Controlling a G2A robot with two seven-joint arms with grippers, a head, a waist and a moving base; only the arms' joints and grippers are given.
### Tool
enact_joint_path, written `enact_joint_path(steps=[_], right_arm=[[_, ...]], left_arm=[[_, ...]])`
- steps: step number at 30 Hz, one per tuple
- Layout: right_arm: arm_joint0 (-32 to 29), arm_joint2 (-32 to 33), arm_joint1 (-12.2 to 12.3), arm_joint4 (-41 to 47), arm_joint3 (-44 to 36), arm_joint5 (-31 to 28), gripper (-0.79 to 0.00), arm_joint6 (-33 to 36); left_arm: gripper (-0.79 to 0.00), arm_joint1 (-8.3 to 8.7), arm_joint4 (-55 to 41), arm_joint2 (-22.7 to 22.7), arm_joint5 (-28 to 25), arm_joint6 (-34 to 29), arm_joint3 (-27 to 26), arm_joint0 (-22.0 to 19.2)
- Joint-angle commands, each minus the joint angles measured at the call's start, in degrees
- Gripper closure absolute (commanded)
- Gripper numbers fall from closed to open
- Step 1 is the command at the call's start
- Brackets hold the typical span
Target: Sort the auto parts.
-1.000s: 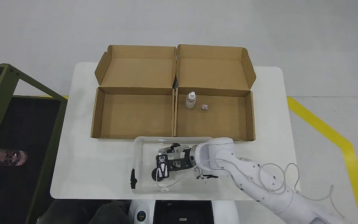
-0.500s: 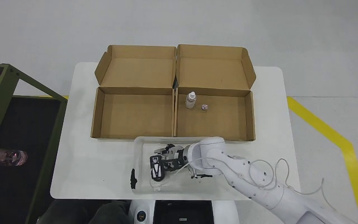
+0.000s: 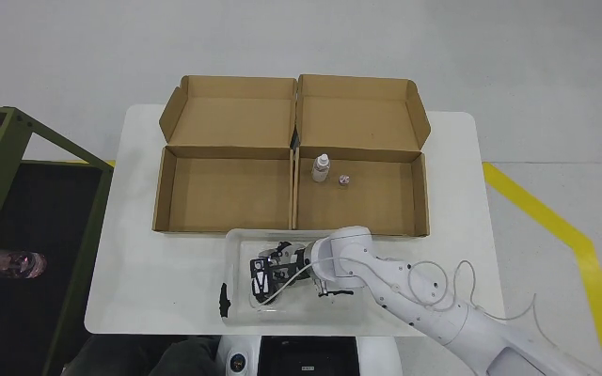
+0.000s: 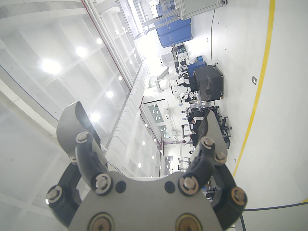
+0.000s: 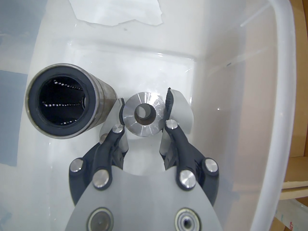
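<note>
My right gripper (image 5: 145, 96) is down inside the clear plastic bin (image 5: 276, 97), closing on a small silver bushing (image 5: 131, 118) with a centre hole, standing on end between the two pads. Right beside it lies a larger steel linear bearing (image 5: 102, 97) with a black bore, touching one finger. In the top view the right gripper (image 3: 266, 278) sits over the left half of the bin (image 3: 235, 240). My left gripper (image 4: 143, 110) is open, holds nothing and points away from the table toward the hall ceiling.
Two open cardboard boxes stand behind the bin, the left box (image 3: 226, 193) bare. The right box (image 3: 376, 197) holds a white bottle (image 3: 322, 167) and a small round part (image 3: 344, 179). A black part (image 3: 224, 301) hangs at the bin's left rim.
The right gripper has slid leftward inside the bin, the arm folding further over it. The boxes and their contents have stayed put.
</note>
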Motion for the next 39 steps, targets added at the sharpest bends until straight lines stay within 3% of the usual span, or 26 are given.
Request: enact_joint_path(steps=[1, 5, 19, 39], right_arm=[[0.0, 0.1, -0.1, 0.2, 0.2, -0.3, -0.175, -0.1], [-0.1, 0.6, -0.2, 0.7, 0.5, -0.9, -0.003, -0.6], [-1.9, 4.5, 0.7, 3.1, -3.9, -3.5, 0.0, -1.8], [-5.7, 17.4, 3.8, 10.0, -14.3, -7.2, 0.0, -6.4]], left_arm=[[-0.785, 0.0, 0.0, 0.0, 0.0, 0.0, 0.0, 0.0], [-0.785, 0.0, 0.0, 0.0, 0.0, 0.0, 0.0, 0.0], [-0.785, 0.0, 0.0, 0.0, 0.0, 0.0, 0.0, 0.0], [-0.785, 0.0, 0.0, 0.0, 0.0, 0.0, 0.0, 0.0]])
